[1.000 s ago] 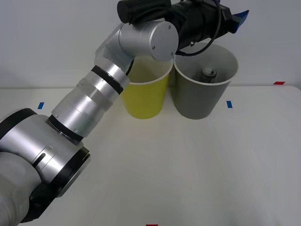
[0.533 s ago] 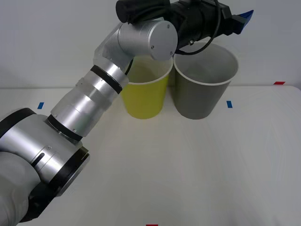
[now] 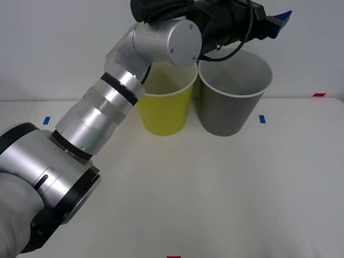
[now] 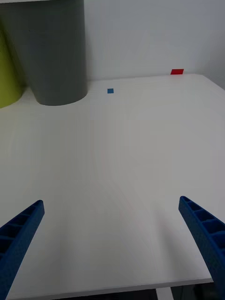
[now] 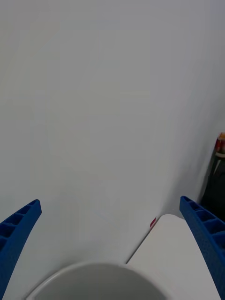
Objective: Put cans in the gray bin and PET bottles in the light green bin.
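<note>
My left gripper [image 3: 278, 21] is held high above the far rim of the gray bin [image 3: 231, 110], its blue fingers open with nothing between them. In the left wrist view the gripper [image 5: 110, 204] faces the white wall, with the gray bin's white rim [image 5: 98, 274] just beneath it. The light green bin [image 3: 166, 113] stands touching the gray bin's left side. My right gripper [image 4: 111, 204] hangs open over bare table, well short of the gray bin [image 4: 56, 51] and the light green bin [image 4: 7, 70]. The cans and PET bottles are out of view.
Blue tape marks [image 3: 262, 119] [image 3: 46, 120] and a red mark [image 3: 319, 94] lie on the white table. My left arm [image 3: 107, 107] reaches diagonally across the table's left half. A white wall stands close behind the bins.
One second ago a dark can showed inside the gray bin; it then dropped out of sight. My left arm has lifted slightly, its gripper still open.
</note>
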Controlling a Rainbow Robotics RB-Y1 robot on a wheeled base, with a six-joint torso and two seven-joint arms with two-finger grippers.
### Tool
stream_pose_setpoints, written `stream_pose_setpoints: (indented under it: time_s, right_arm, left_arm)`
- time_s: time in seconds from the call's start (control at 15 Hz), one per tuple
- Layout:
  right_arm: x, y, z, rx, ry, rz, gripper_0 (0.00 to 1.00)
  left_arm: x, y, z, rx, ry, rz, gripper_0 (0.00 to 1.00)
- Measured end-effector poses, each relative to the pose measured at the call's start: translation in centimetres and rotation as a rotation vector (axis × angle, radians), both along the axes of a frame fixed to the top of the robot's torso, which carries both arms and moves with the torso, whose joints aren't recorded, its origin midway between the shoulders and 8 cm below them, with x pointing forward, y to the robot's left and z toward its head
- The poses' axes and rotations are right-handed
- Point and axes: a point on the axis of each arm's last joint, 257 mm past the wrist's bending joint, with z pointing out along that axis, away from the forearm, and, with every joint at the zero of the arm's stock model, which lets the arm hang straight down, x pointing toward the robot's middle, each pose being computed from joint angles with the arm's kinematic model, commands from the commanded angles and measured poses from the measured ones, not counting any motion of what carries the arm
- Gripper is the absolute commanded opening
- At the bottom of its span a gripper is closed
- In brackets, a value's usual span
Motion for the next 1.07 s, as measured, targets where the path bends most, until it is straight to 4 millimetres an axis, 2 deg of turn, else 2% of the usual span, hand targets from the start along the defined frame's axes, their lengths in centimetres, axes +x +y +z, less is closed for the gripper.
stream_pose_setpoints:
  time_s: [0.2,0.53,0.67,1.07]
  right_arm:
    - [0.0,0.0,0.0,0.0,0.0,0.0,1.0]
    - [0.0,0.0,0.0,0.0,0.0,0.0,1.0]
    - [0.0,0.0,0.0,0.0,0.0,0.0,1.0]
    - [0.0,0.0,0.0,0.0,0.0,0.0,1.0]
  left_arm:
    - [-0.9,1.7,0.2,0.062,0.022,-0.035,1.0]
    - [-1.8,6.8,1.1,0.194,-0.022,-0.025,1.0]
    - [-3.1,8.5,1.0,0.186,-0.048,-0.027,1.0]
    - [-5.5,17.2,-1.7,0.137,-0.053,0.053,1.0]
